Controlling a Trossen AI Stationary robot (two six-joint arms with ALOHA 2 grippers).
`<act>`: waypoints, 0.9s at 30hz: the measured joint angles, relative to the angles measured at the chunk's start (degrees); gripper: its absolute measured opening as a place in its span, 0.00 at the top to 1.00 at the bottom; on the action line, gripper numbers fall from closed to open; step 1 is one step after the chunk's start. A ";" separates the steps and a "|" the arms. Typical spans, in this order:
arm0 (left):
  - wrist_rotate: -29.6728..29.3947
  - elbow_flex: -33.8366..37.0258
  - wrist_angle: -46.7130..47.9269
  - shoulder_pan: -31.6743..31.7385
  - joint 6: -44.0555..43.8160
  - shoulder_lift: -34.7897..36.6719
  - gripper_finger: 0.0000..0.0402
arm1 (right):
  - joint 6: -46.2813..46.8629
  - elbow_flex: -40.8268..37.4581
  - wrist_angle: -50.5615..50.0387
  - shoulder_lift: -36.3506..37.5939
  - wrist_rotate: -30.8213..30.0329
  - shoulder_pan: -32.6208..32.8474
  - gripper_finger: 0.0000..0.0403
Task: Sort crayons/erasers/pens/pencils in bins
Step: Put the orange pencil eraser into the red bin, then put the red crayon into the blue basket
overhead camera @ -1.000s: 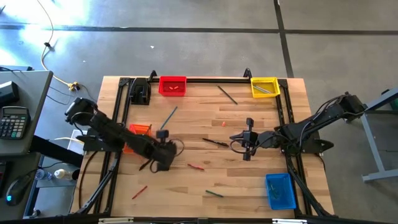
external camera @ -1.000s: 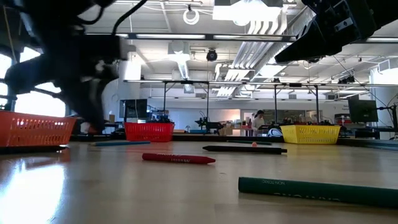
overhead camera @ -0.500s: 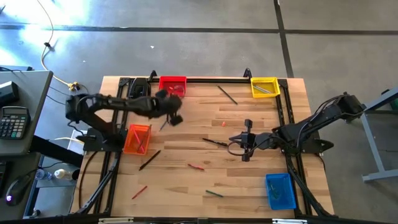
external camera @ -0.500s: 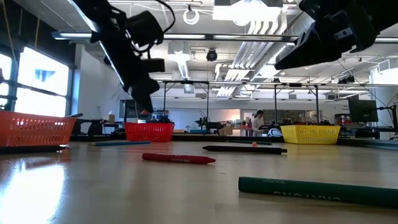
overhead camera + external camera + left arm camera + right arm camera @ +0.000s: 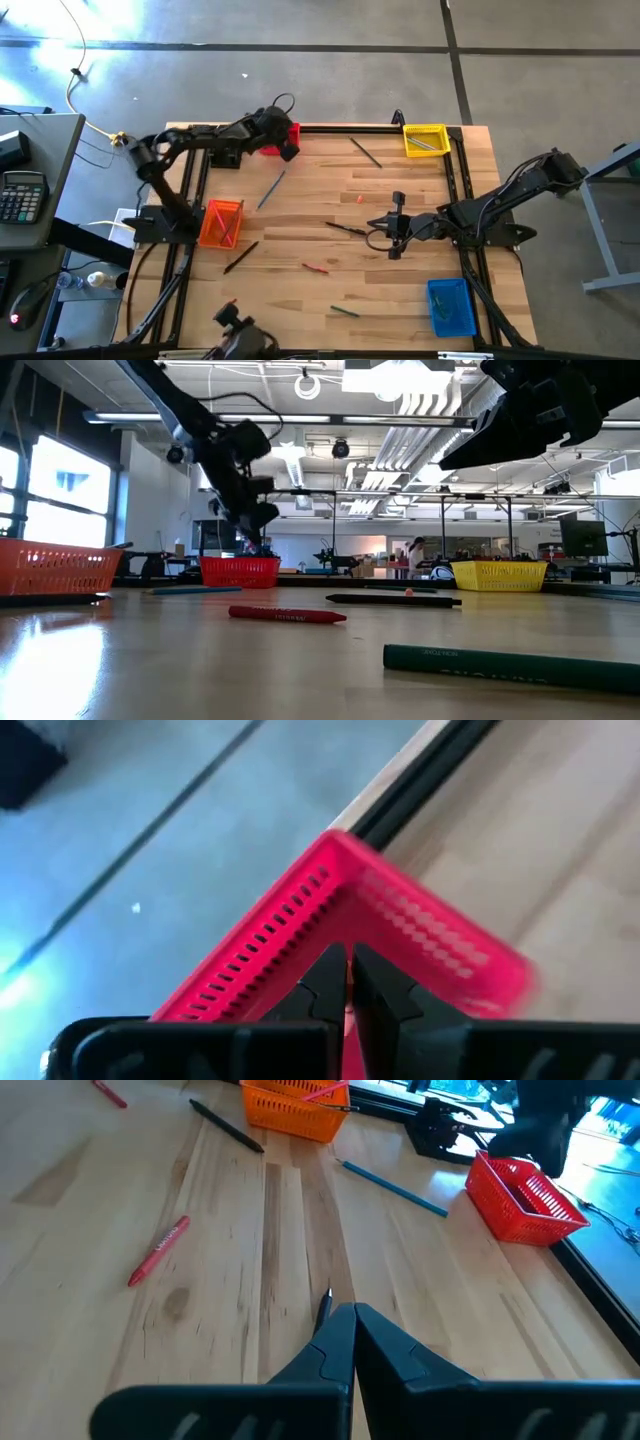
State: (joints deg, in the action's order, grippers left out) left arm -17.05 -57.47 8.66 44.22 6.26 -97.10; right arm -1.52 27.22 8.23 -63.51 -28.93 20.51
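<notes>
My left gripper (image 5: pixel 287 146) hangs over the red bin (image 5: pixel 277 137) at the table's far edge; in the left wrist view its fingers (image 5: pixel 347 982) are almost shut over the bin (image 5: pixel 300 910), with a thin red strip between them, seemingly a small eraser. My right gripper (image 5: pixel 397 232) is shut and empty above the table's middle right, beside a black pen (image 5: pixel 346 228). Lying flat on the table are a blue pen (image 5: pixel 270 190), a second black pen (image 5: pixel 240 257), red crayons (image 5: pixel 315 268) (image 5: pixel 224 306), a green crayon (image 5: pixel 345 311), a grey pencil (image 5: pixel 365 152) and an eraser (image 5: pixel 360 198). My left gripper seems to pinch a small eraser between its two fingers, pointing down over the red bin and clear of it. The eraser lies along the fingers, and the red bin behind it makes its outline hard to tell.
The orange bin (image 5: pixel 222 222) stands at the left, the yellow bin (image 5: pixel 425 140) with pencils at the far right, and the blue bin (image 5: pixel 452 307) at the near right. A dark object (image 5: pixel 240 335) shows at the table's near edge. A black frame rims the table.
My left gripper has risen from the table near the orange bin and swung toward the far edge; it now hangs over the red bin. A dark object has come into view at the near edge.
</notes>
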 joint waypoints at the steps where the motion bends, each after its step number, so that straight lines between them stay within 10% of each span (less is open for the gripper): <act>1: 0.47 -0.85 -0.04 0.59 -0.01 -1.61 1.00 | 0.00 0.00 0.00 0.00 0.00 0.00 1.00; 27: -0.91 -5.77 -1.34 1.90 1.12 -9.66 0.78 | 0.00 0.00 0.00 0.02 -0.04 0.00 1.00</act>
State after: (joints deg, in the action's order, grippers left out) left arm -17.95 -63.24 7.32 46.12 7.37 -106.77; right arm -1.52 27.22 8.23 -63.48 -28.97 20.51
